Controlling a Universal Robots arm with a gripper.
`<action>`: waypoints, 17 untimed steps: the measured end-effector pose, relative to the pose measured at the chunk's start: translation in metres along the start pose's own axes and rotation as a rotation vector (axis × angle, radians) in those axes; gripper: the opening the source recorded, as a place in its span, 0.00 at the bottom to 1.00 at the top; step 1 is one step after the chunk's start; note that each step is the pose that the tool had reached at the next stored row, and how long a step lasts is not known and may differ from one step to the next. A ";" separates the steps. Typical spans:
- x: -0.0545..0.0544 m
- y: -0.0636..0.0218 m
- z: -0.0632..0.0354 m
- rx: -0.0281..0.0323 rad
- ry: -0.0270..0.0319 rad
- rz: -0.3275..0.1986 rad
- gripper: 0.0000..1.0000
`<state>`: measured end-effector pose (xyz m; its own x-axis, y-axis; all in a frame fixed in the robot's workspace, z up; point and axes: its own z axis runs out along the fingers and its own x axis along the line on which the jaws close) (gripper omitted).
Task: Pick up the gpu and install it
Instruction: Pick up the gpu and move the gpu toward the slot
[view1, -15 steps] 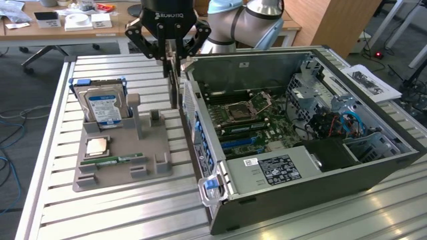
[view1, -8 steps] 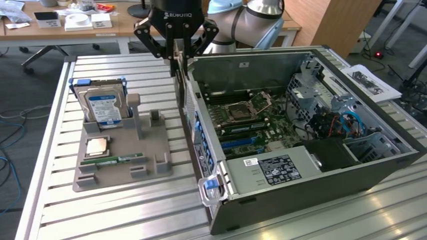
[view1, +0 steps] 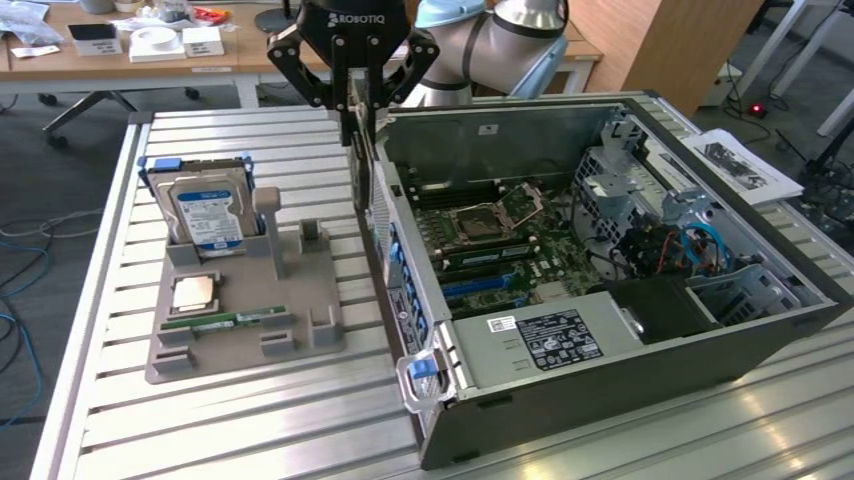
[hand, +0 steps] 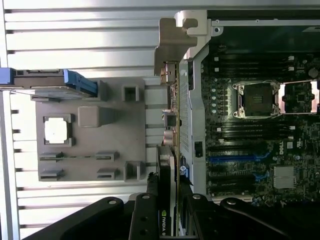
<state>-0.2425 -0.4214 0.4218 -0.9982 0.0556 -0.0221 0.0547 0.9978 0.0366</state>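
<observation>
One thin gpu (view1: 358, 175) (hand: 168, 160), a green board with a dark face and a silver metal end bracket. It is clamped between the black jaws, which press on its two flat faces. The card hangs on edge straight below the jaws, with its length level and the bracket at one end. In the exterior view it sits at 12 o'clock of the scene, by the 10 o'clock corner of the case.

One dark grey computer tower case (view1: 747, 330) (hand: 192, 125), lying on its side with the open side up and the green motherboard (view1: 507, 240) (hand: 260, 165) exposed. Its perforated rear wall runs just beside the gpu, which is on the wall's outer side. Contact cannot be told.

One grey plastic parts holder (view1: 240, 340) (hand: 135, 145), at 9 o'clock of the case, carrying:
- silver hard drive with blue label (view1: 207, 210) (hand: 50, 82), upright at the holder's 12 o'clock end
- square silver processor (view1: 196, 292) (hand: 55, 130)
- narrow green RAM stick (view1: 227, 321), towards the holder's 6 o'clock

Open room: a narrow strip of ribbed aluminium table (view1: 200, 430) (hand: 80, 40) separates the holder from the case. Wider bare table lies at 6 o'clock of the holder.
</observation>
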 end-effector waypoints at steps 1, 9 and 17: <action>0.000 0.0000 0.0000 0.0000 0.0000 0.000 0.27; -0.005 0.0003 0.0000 0.0001 0.0001 0.000 0.27; -0.021 0.0012 0.0005 -0.0002 0.0001 0.000 0.27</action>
<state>-0.2212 -0.4214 0.4219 -0.9982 0.0554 -0.0220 0.0545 0.9978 0.0369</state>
